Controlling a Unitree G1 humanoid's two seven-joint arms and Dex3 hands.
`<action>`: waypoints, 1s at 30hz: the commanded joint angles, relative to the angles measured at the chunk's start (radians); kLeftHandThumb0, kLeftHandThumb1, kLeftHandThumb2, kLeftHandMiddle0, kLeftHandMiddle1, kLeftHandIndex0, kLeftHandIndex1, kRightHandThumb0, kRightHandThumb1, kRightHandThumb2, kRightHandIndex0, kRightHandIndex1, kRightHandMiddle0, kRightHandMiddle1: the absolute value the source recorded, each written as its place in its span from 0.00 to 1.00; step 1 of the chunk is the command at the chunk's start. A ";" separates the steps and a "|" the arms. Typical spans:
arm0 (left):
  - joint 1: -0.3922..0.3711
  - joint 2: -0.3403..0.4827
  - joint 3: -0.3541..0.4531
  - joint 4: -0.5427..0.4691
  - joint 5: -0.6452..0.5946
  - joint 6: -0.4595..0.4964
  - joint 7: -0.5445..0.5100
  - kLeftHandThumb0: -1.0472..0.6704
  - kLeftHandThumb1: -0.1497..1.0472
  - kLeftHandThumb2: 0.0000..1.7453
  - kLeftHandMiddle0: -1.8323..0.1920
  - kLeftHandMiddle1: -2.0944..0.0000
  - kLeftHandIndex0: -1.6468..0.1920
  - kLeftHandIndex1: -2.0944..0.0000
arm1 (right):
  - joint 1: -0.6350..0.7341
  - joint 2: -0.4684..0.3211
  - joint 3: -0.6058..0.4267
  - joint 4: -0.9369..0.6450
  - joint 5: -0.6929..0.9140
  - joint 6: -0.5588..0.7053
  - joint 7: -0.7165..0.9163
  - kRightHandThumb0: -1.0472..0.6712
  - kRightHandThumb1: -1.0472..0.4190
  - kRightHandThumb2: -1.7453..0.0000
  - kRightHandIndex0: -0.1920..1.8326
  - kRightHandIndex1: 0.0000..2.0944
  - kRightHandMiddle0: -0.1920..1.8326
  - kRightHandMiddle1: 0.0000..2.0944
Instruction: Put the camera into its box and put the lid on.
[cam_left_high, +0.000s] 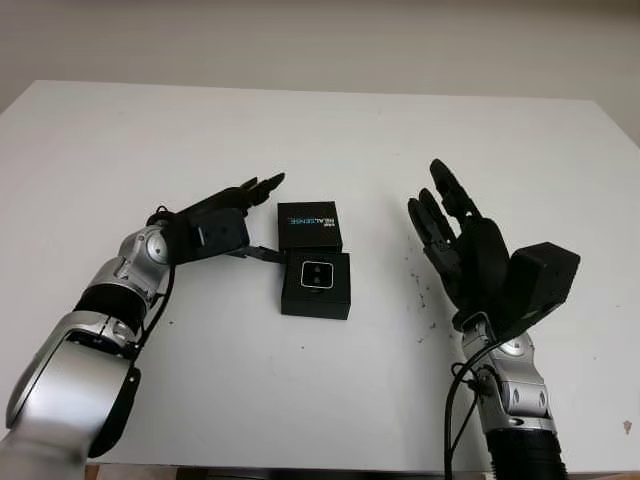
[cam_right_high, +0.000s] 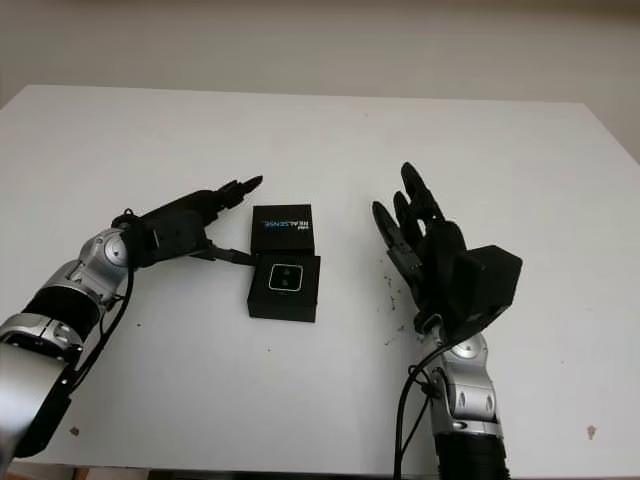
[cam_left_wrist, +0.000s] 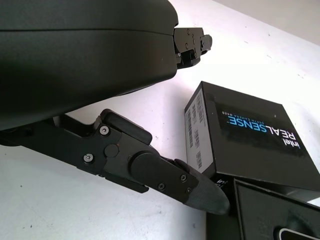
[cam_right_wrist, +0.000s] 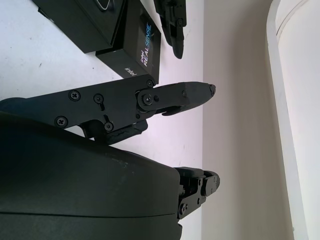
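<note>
The black box base (cam_left_high: 316, 287) sits mid-table with the small camera (cam_left_high: 316, 275) lying inside it, face up. The black lid (cam_left_high: 309, 226), printed "Intel REALSENSE", lies flat just behind the base and touches its far edge. My left hand (cam_left_high: 268, 218) is open beside the lid's left side, and its thumb tip (cam_left_wrist: 200, 192) reaches the near left corner where lid (cam_left_wrist: 250, 135) and base (cam_left_wrist: 280, 215) meet. My right hand (cam_left_high: 440, 215) is open and raised, palm toward the box, well to its right, holding nothing.
The white table (cam_left_high: 320, 130) stretches wide behind and to both sides of the box. A few dark specks (cam_left_high: 425, 290) mark the surface near the right hand. The table's front edge (cam_left_high: 300, 465) runs close below the arms.
</note>
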 joint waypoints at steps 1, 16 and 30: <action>-0.046 -0.052 -0.015 0.007 0.008 -0.005 0.013 0.23 0.96 0.03 0.93 0.97 0.96 0.97 | 0.010 -0.001 -0.003 -0.025 0.006 0.006 0.004 0.34 0.00 0.91 0.16 0.02 0.18 0.04; -0.074 -0.054 -0.038 0.038 0.046 -0.004 0.075 0.23 0.99 0.03 0.93 0.97 0.95 0.97 | 0.027 0.010 -0.002 -0.037 0.007 0.007 0.001 0.35 0.00 0.90 0.16 0.02 0.18 0.03; -0.124 -0.102 -0.087 0.077 0.083 0.005 0.018 0.20 0.96 0.03 0.89 0.96 0.86 0.95 | 0.038 0.016 -0.002 -0.061 0.016 0.017 0.004 0.36 0.00 0.90 0.15 0.02 0.18 0.03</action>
